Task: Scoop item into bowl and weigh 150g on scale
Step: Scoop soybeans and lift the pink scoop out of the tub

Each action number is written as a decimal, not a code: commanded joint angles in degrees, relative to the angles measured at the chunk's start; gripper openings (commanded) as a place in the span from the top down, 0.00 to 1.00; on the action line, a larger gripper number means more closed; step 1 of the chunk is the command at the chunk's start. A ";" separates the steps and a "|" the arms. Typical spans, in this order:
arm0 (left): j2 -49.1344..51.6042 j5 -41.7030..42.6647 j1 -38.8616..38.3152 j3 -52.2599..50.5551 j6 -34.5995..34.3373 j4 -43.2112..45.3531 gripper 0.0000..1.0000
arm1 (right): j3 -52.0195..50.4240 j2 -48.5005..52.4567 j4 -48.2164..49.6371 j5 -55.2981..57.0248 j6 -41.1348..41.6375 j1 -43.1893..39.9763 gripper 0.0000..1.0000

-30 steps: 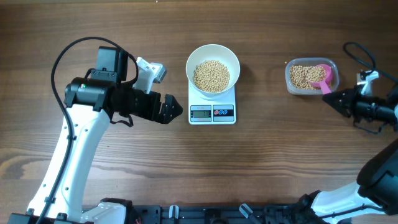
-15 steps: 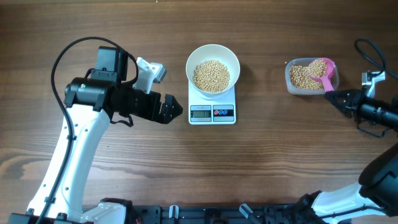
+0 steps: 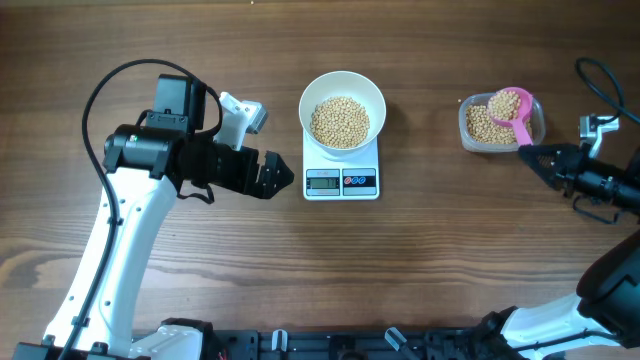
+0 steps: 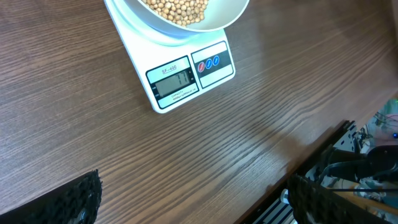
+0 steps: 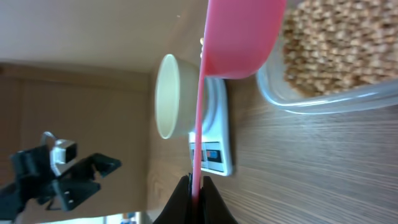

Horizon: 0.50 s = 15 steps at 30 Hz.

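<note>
The white bowl (image 3: 343, 108) stands on the scale (image 3: 341, 180) at mid-table, partly filled with beans (image 3: 339, 121). At the right, a pink scoop (image 3: 510, 104) heaped with beans hangs over the far side of a clear tub (image 3: 478, 127) that holds more beans. My right gripper (image 3: 527, 152) is shut on the scoop's handle; in the right wrist view the thin pink handle (image 5: 199, 124) runs up from my pinched right gripper (image 5: 196, 186). My left gripper (image 3: 275, 177) stands open just left of the scale, holding nothing. Its fingertips (image 4: 78, 199) frame bare table below the scale (image 4: 186, 78).
The near table edge and a rack below it show at the lower right of the left wrist view (image 4: 348, 180). A black cable (image 3: 600, 80) loops behind the right arm. Bare wood lies between scale and tub.
The right gripper has lifted the scoop out of the tub's beans, now loaded, and carried it a little toward the far side. The left arm has not moved.
</note>
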 commanded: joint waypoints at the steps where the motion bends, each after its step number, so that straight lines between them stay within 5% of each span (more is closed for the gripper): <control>1: -0.57 1.09 -0.26 -0.31 -0.13 0.00 0.00 | -0.46 1.05 -2.32 -8.35 -6.29 -0.02 0.96; 15: -0.57 1.09 -0.26 -0.31 -0.13 -0.02 0.00 | -0.46 1.05 -11.43 -12.90 -13.31 1.14 0.96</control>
